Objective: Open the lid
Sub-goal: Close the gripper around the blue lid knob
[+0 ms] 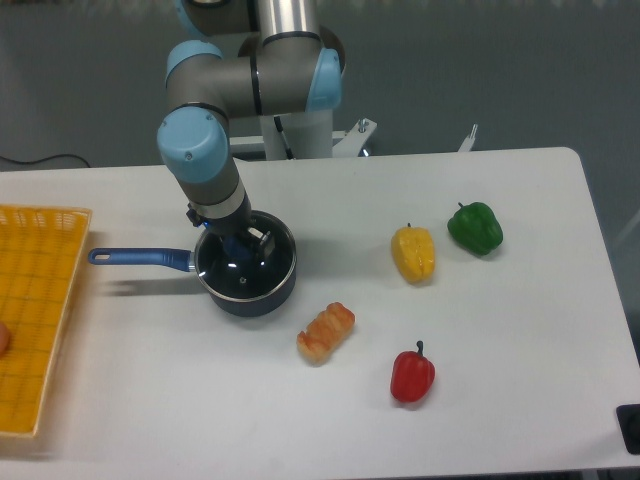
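The lid [243,272], a glass disc with a thin metal rim, lies flat on the dark blue saucepan [262,297]. The pan's blue handle [140,258] points left. My gripper [243,243] reaches straight down onto the lid's back half. Its fingers [262,238] stand on either side of the blue knob [233,243], which shows only as a sliver between them. The arm's wrist covers the jaws from above, so how far they have closed on the knob is hidden.
A yellow basket [40,310] sits at the left table edge. A pastry [326,332] lies just right of the pan. Farther right are a yellow pepper [413,254], a green pepper [475,228] and a red pepper [412,375].
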### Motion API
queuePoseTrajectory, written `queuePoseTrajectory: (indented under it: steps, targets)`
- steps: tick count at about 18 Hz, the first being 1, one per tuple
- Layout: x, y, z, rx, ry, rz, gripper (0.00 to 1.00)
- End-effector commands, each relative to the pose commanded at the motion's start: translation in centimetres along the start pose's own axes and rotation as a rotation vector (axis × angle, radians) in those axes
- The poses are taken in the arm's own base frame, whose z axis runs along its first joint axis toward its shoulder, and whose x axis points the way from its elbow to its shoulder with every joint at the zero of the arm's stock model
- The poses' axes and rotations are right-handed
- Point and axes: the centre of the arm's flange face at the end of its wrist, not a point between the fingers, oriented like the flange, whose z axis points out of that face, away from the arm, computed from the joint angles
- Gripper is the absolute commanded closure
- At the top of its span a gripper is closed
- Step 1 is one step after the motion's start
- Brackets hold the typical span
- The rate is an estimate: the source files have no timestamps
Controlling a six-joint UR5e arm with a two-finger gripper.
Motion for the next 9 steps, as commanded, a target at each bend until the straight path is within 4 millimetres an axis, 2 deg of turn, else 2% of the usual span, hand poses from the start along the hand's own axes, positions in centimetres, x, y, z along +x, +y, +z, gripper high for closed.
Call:
queuePoseTrajectory:
  steps: [2, 9]
  targets:
    - [0.01, 0.01, 0.02, -0.001, 0.001, -0.003, 0.56]
    - [-0.16, 0.21, -0.22, -0.013, 0.011, -0.005, 0.56]
